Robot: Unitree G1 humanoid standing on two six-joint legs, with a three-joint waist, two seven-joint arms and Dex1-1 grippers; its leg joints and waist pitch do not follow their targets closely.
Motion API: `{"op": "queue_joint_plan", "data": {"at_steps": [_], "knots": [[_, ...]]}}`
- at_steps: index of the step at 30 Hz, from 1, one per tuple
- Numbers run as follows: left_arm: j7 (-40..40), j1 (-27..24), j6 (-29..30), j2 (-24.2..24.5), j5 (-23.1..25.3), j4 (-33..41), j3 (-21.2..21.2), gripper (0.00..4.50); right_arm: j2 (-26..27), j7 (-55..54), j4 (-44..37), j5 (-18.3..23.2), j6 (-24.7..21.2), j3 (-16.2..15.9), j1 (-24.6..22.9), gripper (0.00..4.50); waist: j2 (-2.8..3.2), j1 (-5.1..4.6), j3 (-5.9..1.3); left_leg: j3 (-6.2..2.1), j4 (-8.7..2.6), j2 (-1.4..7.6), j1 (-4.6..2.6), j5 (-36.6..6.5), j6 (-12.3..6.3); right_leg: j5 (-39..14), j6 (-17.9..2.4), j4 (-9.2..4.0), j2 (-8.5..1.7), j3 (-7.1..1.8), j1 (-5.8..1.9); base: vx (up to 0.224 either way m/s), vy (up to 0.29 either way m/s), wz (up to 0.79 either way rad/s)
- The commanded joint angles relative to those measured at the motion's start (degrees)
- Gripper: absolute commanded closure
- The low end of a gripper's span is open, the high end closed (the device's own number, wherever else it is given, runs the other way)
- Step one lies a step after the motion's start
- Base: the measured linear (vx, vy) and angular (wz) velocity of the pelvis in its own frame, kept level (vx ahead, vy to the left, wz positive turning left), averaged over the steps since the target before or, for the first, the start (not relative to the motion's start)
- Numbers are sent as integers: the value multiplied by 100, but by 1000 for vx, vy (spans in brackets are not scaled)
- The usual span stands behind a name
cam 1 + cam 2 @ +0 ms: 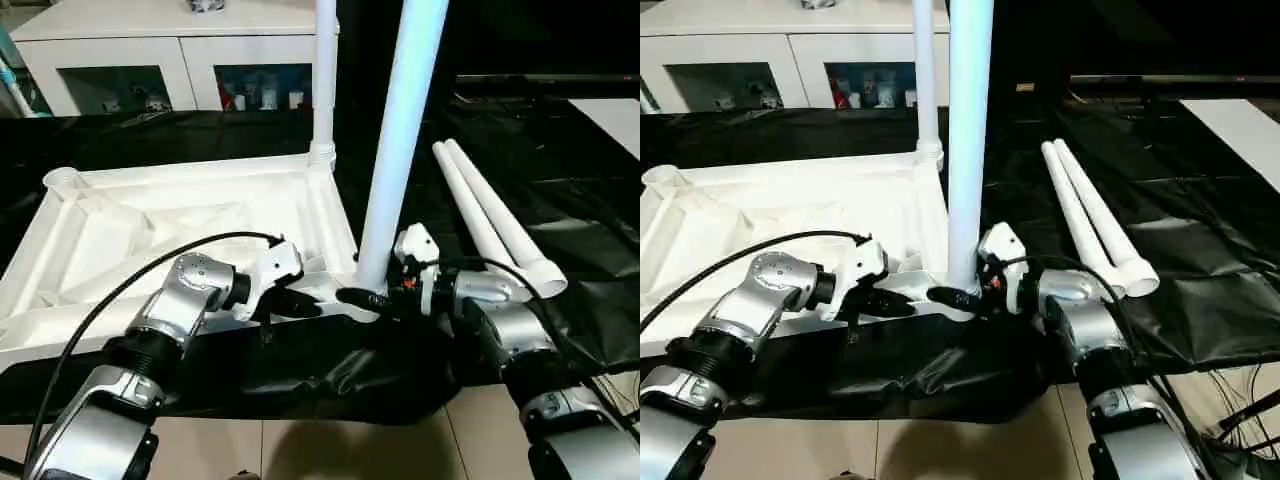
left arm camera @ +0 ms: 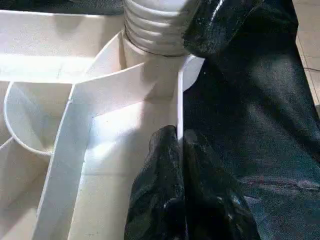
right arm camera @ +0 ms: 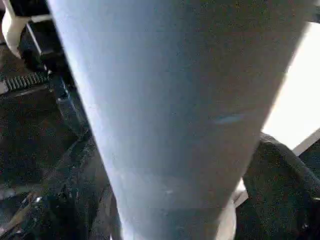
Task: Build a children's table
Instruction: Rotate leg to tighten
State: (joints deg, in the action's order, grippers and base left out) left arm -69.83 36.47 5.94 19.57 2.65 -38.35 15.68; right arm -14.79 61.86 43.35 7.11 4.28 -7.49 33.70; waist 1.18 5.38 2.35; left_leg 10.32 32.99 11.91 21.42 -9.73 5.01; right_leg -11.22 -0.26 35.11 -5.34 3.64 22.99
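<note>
Leg [image 1: 400, 140] upright between right tool [image 1: 372, 298] fingers.

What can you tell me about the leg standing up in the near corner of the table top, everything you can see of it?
The near leg is a long, smooth white tube that looks like plastic, with a ribbed lower end. It stands in the near right corner socket of the upside-down table top, leaning slightly in the left eye view, its top out of frame. The right pincer sits at its base with fingers on either side; the left pincer, shut, rests at the rim beside it.
</note>
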Motion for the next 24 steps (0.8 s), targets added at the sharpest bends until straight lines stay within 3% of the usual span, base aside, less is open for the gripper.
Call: {"op": "queue_joint_plan", "data": {"at_steps": [1, 10, 21, 24], "knots": [[-57, -88, 34, -64, -54, 37, 58, 450, -18, 41, 76, -74, 70, -80, 85, 80, -91, -3, -347, 14, -332, 119, -44, -904, -544, -534, -1447, -361, -261, -202, -295, 0, 0, 0], [9, -81, 39, -55, -66, 17, 41, 450, -75, 59, 246, -122, 168, -82, 156, 163, -103, 2, -351, 13, -324, 122, -43, -856, -572, -559, -1432, -351, -261, -200, -294, 0, 0, 0], [23, -116, 78, -36, -79, 69, 31, 450, -17, 12, 537, -195, 288, -94, 224, 176, -96, -1, -346, 9, -327, 121, -38, -959, -549, -639, -1427, -353, -260, -200, -292, 0, 0, 0], [218, -62, 82, -100, -47, -53, -10, 450, 143, -416, 654, -73, 107, 129, 208, 176, -90, -8, -346, 10, -327, 116, -40, -982, -535, -621, -1439, -355, -258, -200, -290, 0, 0, 0]]}}
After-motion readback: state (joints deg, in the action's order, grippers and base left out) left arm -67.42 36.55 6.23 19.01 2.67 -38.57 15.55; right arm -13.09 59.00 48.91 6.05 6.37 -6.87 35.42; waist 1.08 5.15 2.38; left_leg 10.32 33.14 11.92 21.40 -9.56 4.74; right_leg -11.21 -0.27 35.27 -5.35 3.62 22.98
